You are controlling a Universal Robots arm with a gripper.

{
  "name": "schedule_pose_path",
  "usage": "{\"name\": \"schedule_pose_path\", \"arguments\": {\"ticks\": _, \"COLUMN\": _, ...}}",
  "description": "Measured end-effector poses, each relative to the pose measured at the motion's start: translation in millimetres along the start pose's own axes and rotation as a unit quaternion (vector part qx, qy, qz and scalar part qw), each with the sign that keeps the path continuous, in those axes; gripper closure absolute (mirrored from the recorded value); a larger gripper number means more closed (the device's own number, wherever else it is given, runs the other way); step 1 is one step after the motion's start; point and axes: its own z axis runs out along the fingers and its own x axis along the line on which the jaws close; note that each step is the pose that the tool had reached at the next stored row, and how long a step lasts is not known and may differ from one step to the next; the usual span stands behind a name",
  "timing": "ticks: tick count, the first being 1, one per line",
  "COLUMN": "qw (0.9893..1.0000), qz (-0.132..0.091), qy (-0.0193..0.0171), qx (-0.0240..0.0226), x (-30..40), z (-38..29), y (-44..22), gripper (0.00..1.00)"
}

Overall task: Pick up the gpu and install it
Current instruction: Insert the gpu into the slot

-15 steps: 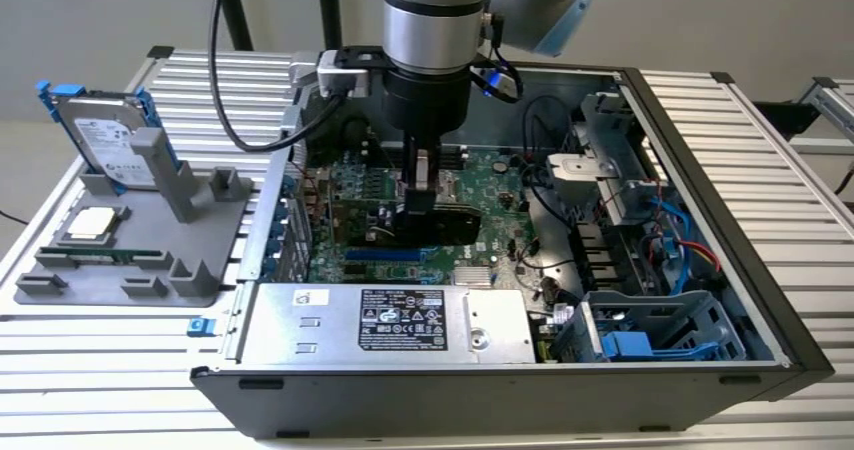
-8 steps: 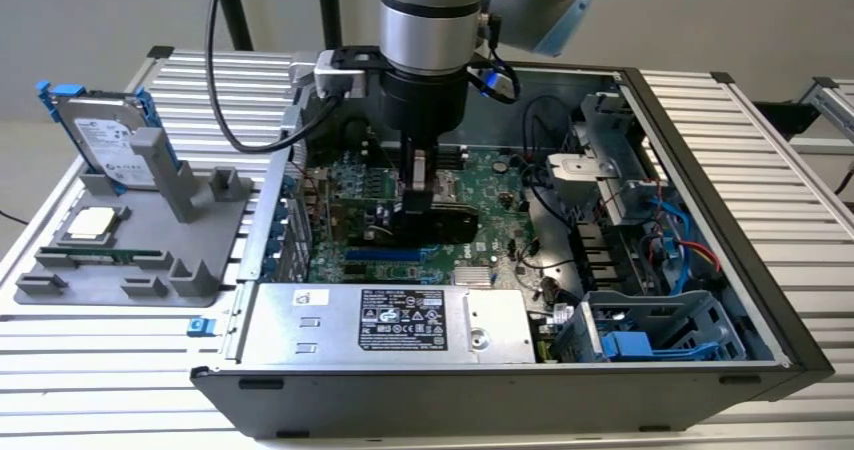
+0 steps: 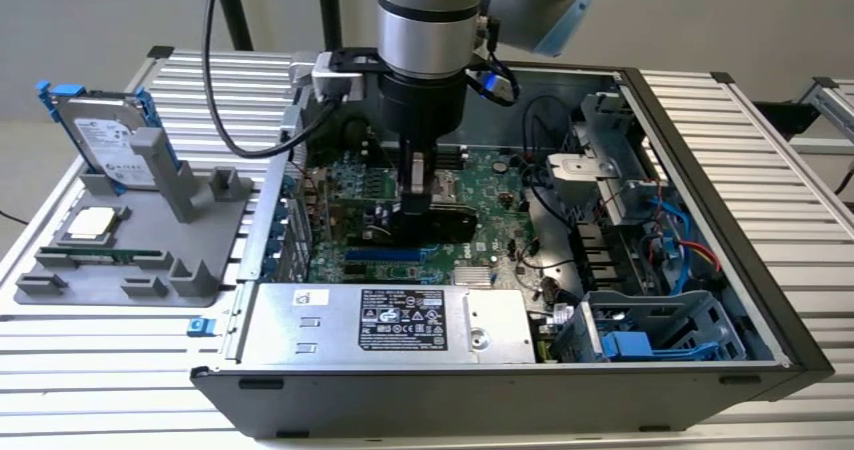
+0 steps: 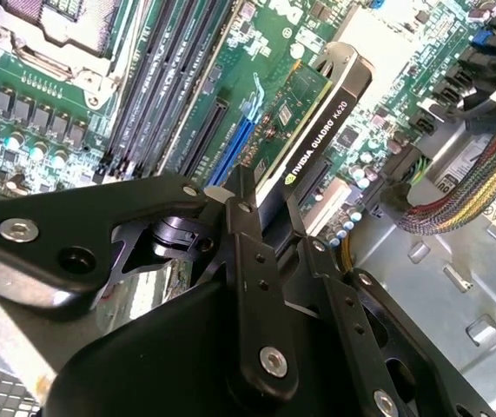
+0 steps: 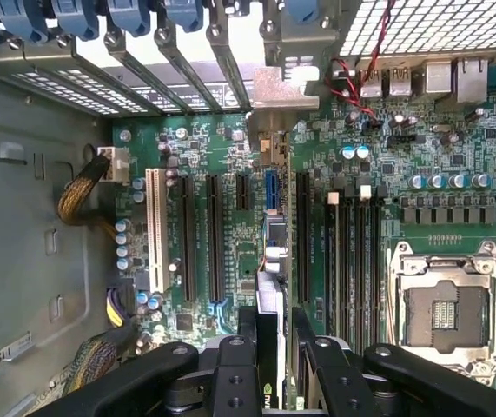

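My gripper reaches down into the open computer case and is shut on the gpu, a thin card with a black shroud. The card stands on edge over the green motherboard. In the second wrist view the gpu runs away from my gripper, green board on one face and black shroud on the other, just over a blue slot. In the first wrist view the gpu's edge lies between my fingers, in line with the expansion slots. Whether it is seated in a slot I cannot tell.
A grey fixture at the exterior view's left holds a silver hard drive with a blue frame and a small square processor chip. Inside the case are the power supply, drive cages, cable bundles, and an open processor socket.
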Motion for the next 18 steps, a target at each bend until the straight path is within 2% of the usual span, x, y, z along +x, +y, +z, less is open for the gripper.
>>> {"name": "schedule_pose_path", "arguments": {"ticks": 8, "qw": 1.0000, "qz": 0.000, "qy": 0.0000, "qx": 0.0000, "x": 2.5, "z": 1.8, "y": 5.5, "gripper": 1.00}}
{"name": "schedule_pose_path", "arguments": {"ticks": 12, "qw": 1.0000, "qz": 0.000, "qy": 0.0000, "qx": 0.0000, "x": 2.7, "z": 4.0, "y": 12.5, "gripper": 1.00}}
{"name": "schedule_pose_path", "arguments": {"ticks": 18, "qw": 1.0000, "qz": 0.000, "qy": 0.0000, "qx": 0.0000, "x": 2.7, "z": 7.6, "y": 19.5, "gripper": 1.00}}
